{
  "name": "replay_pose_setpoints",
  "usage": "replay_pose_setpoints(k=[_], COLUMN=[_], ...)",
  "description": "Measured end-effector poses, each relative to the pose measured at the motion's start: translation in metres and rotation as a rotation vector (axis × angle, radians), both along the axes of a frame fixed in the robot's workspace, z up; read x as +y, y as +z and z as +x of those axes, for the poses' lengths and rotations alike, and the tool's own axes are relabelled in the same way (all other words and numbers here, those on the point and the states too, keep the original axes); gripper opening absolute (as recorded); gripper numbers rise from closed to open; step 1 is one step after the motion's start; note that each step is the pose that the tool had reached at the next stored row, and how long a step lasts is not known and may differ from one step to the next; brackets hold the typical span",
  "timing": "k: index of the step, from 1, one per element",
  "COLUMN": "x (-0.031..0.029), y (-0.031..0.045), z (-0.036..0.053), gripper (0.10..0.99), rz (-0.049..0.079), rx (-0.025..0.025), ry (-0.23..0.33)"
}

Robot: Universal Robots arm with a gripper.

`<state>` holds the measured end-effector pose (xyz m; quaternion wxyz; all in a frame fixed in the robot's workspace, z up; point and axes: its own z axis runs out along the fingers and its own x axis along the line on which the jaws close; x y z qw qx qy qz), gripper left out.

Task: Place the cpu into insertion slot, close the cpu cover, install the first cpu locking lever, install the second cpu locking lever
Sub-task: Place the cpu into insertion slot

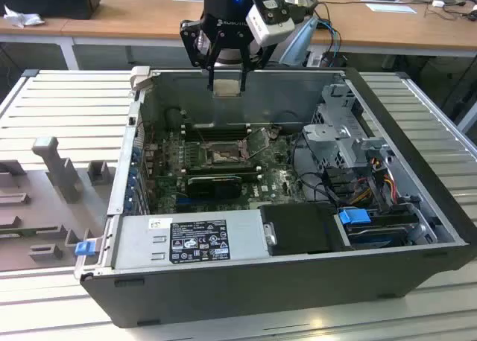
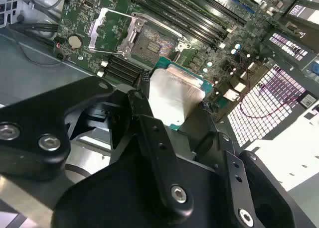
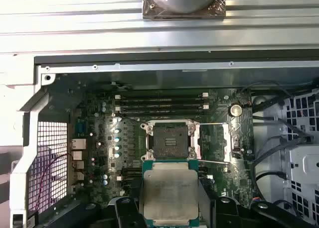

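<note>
Cpu (image 3: pixel 169 193) in pincer (image 1: pixel 227 83) above insertion slot (image 3: pixel 168 141)

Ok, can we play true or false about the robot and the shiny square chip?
1. The gripper is holding the cpu by its edges. True.
2. The cpu is already sitting in the insertion slot. False: the slot is empty, and the cpu hangs above the board in the gripper.
3. The cpu cover is flipped open beside the slot. True.
4. The computer case is closed up. False: its side is open, so the green board inside shows.
</note>
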<state>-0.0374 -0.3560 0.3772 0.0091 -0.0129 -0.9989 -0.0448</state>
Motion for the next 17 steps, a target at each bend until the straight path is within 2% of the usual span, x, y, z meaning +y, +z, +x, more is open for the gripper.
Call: replay_pose_setpoints(k=[17], x=[0.0000], y=[-0.0006], z=[0.0000], gripper=[0.529], rz=[0.000], rx=[0.0003], ry=[-0.039])
